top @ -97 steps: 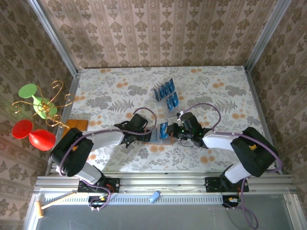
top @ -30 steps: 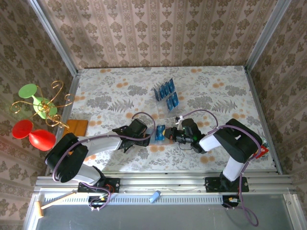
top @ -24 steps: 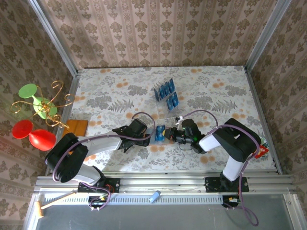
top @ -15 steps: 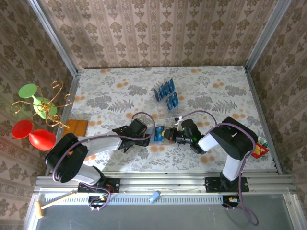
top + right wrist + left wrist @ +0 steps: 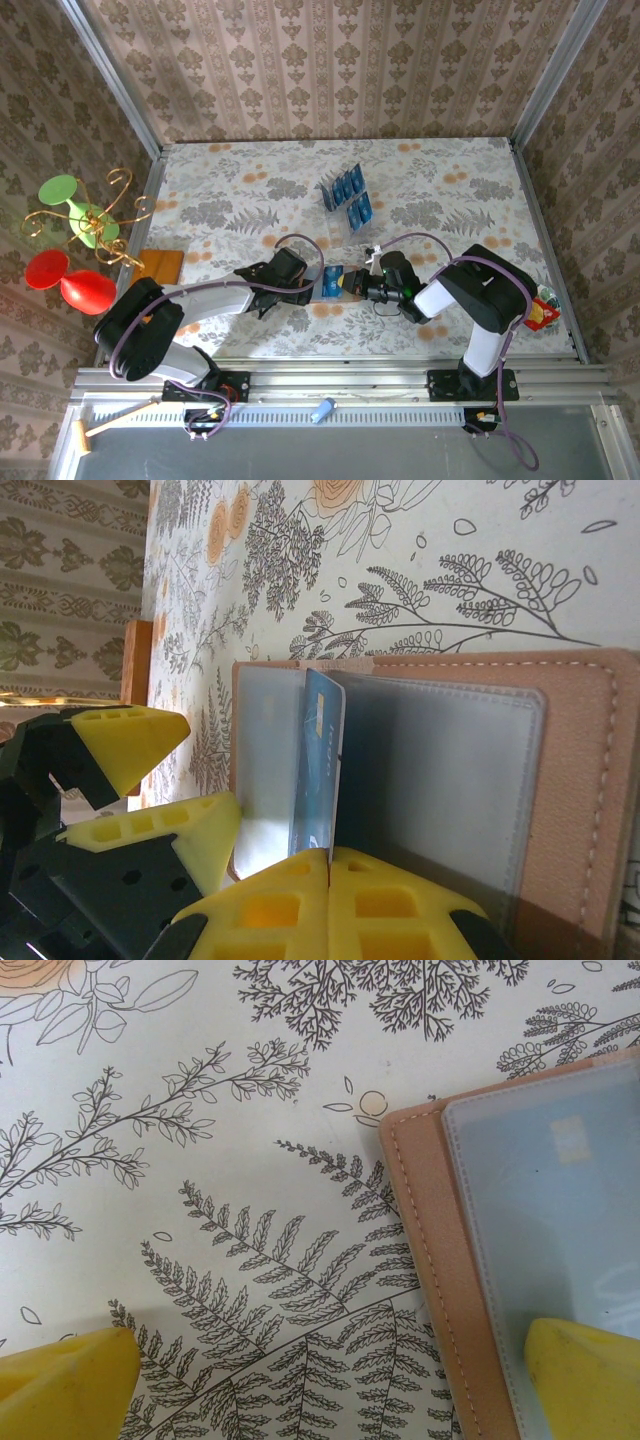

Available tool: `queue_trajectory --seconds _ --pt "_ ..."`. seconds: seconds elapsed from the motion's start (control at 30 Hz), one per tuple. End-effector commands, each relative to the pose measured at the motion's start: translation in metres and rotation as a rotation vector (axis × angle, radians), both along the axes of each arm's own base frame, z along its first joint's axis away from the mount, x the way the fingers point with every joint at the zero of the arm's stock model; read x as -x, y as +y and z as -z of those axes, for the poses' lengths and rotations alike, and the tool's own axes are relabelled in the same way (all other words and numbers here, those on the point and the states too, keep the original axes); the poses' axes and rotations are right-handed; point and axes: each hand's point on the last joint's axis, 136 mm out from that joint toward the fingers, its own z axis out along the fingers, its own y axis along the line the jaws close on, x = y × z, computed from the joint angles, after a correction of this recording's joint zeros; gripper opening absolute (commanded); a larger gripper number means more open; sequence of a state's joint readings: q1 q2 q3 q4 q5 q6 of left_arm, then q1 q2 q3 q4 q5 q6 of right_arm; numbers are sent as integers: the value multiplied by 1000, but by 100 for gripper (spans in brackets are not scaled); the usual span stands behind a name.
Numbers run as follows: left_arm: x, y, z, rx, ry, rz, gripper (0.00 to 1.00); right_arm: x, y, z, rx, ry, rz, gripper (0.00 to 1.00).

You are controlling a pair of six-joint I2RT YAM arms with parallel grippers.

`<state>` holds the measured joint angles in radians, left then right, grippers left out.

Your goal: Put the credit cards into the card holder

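Observation:
The card holder (image 5: pixel 328 290) lies open on the table, tan with a grey inside (image 5: pixel 440 780). My right gripper (image 5: pixel 330 865) is shut on one blue credit card (image 5: pixel 320 765), standing on edge over the wallet's clear pockets. My left gripper (image 5: pixel 330 1390) is open at the wallet's left edge (image 5: pixel 430 1260). One of its yellow fingertips (image 5: pixel 590 1380) rests on the pocket and the other (image 5: pixel 60 1385) on the tablecloth. Both grippers meet at the wallet in the top view, left (image 5: pixel 310 285) and right (image 5: pixel 352 283). Several more credit cards (image 5: pixel 346 196) stand further back.
The spare cards sit in a clear slotted rack (image 5: pixel 352 222) behind the wallet. A flat orange-brown square (image 5: pixel 160 265) lies at the table's left edge. Flared shades on a gold stand (image 5: pixel 75 245) are beyond that edge. A metal rail (image 5: pixel 330 385) runs along the near side.
Since the oldest frame both grippers and the card have shifted slightly nearer and the right arm has folded in. Over the last second the card edged a little left; the left gripper stayed put.

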<state>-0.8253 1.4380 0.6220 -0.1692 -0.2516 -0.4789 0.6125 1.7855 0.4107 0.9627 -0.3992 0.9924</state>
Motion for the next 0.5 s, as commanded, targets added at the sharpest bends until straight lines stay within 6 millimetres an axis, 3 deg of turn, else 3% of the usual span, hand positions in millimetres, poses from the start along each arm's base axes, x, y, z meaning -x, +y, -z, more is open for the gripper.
queue_trajectory --seconds 0.0,0.47 --pt "7 8 6 -33 17 -13 100 10 -7 14 33 38 -5 0" --pt "7 8 5 -32 14 -13 100 13 4 17 34 47 -35 0"
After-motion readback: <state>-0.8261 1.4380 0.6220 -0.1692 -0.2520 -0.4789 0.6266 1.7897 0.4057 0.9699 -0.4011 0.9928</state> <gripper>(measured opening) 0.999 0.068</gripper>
